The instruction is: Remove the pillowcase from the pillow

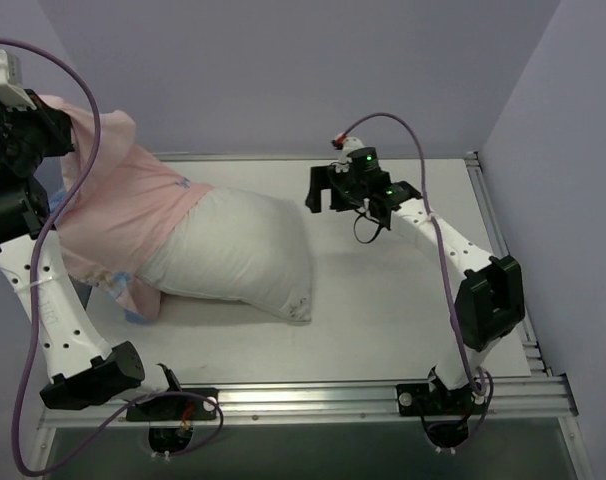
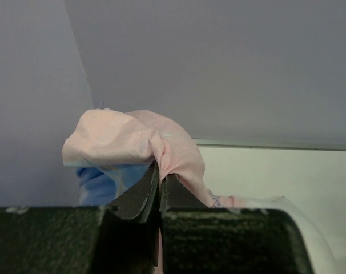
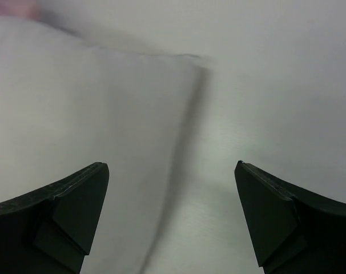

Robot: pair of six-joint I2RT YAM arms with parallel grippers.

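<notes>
Evidently the left gripper (image 2: 160, 177) is clenching the thin pink-and-blue fabric pillowcase (image 1: 123, 200) aloft to peel it off the plump white pillow (image 1: 243, 250); the right gripper (image 3: 170, 165) is hovering released.

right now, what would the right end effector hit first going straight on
Likely the pillow at its end edge; the open right end effector straddles it, so possibly the table beside it.

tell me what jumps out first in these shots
The plump white pillow lies on the table, partly out of the pink inside-out pillowcase bunched at the left. The left fingers pinch that fabric, raised at far left; the right fingers hang open over the pillow's right edge.
</notes>
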